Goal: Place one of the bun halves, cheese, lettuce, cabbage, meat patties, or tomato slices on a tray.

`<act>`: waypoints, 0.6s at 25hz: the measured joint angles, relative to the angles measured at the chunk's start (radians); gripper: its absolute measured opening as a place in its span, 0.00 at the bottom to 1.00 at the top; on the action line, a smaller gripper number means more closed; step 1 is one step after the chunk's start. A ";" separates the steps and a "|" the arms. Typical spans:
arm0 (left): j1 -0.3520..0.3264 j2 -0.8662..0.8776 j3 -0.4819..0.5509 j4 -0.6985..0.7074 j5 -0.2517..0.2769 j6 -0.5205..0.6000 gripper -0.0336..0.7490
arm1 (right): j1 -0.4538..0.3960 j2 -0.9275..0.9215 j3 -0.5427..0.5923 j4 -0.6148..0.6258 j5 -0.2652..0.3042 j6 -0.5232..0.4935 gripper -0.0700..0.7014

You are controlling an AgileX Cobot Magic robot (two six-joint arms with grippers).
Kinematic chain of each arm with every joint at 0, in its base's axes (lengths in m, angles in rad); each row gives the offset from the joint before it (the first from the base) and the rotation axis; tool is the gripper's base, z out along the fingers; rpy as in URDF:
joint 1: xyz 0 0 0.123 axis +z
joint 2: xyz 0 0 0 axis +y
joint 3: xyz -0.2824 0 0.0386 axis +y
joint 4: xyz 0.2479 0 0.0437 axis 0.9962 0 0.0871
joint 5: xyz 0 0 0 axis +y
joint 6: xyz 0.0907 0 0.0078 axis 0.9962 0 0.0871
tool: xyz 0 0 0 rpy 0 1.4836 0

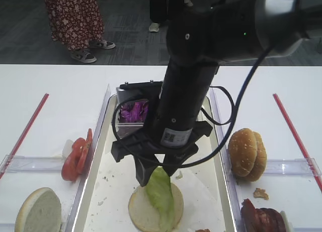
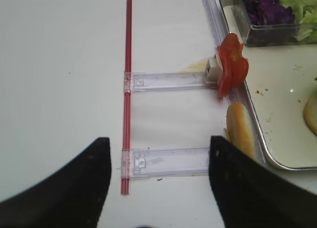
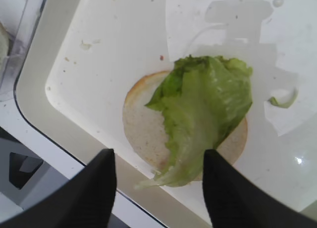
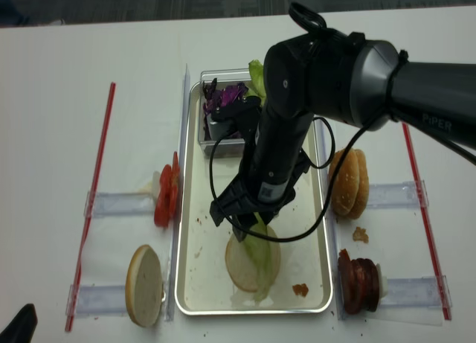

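The light is bright and even and seems to come from above. The white surface (image 2: pixel 59 89) looks almost washed out in the left wrist view. In the right wrist view the tray (image 3: pixel 54 97) shows glare: pale bright patches and one small shining spot near the lower right. The lettuce (image 3: pixel 205 109) is sharp there, with a soft shadow below its edge, but the fingers (image 3: pixel 94 193) of the right pincer (image 3: pixel 158 188) are dark and blurred because they are very close. The fingers (image 2: pixel 64 188) in the left wrist view are blurred also. In the first high view the arm (image 1: pixel 186 91) is a dark mass, and the top right is out of focus.
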 joint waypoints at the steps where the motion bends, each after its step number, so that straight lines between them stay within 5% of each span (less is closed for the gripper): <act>1: 0.000 0.000 0.000 0.000 0.000 0.000 0.57 | 0.000 0.000 -0.006 -0.004 0.008 0.005 0.63; 9: 0.000 0.000 0.000 0.000 0.000 0.000 0.57 | 0.000 0.000 -0.105 -0.091 0.177 0.070 0.63; 15: 0.000 0.000 0.000 0.000 0.000 0.000 0.57 | 0.000 0.000 -0.189 -0.112 0.201 0.082 0.63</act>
